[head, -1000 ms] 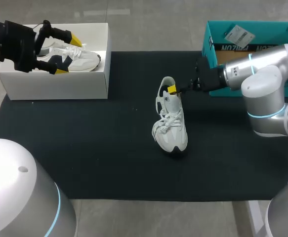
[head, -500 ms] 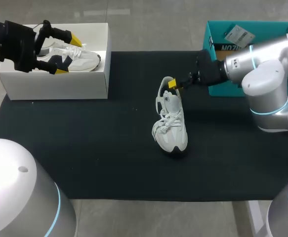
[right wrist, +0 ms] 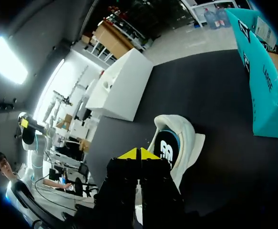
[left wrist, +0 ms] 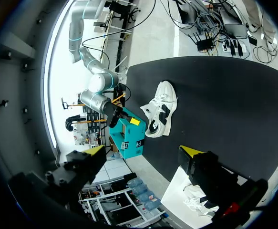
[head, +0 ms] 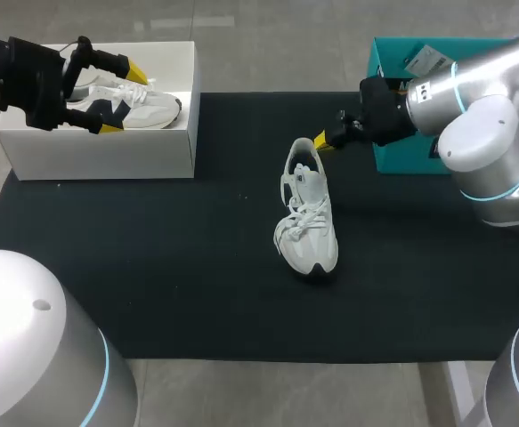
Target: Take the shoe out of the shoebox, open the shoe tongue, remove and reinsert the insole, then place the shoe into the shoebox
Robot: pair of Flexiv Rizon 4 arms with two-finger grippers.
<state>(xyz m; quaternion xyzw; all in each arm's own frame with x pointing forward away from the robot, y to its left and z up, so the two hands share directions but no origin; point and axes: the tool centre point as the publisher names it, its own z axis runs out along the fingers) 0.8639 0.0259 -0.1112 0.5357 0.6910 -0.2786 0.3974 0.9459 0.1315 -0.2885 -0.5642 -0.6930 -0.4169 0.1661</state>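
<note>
The teal box (right wrist: 265, 90) bears dark lettering (plus a white label (head: 428, 60)), the insole (right wrist: 169, 149) seemingly a logo.

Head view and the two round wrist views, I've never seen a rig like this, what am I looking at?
It's a two-armed robot. The head view looks down from above; each round picture comes from a camera on one arm's wrist. On the black mat lies a white sneaker. The right gripper, tips closed, is beside its heel, holding nothing. The left gripper hovers open over a white shoebox with a second sneaker inside. A teal box stands at the mat's far right edge.
</note>
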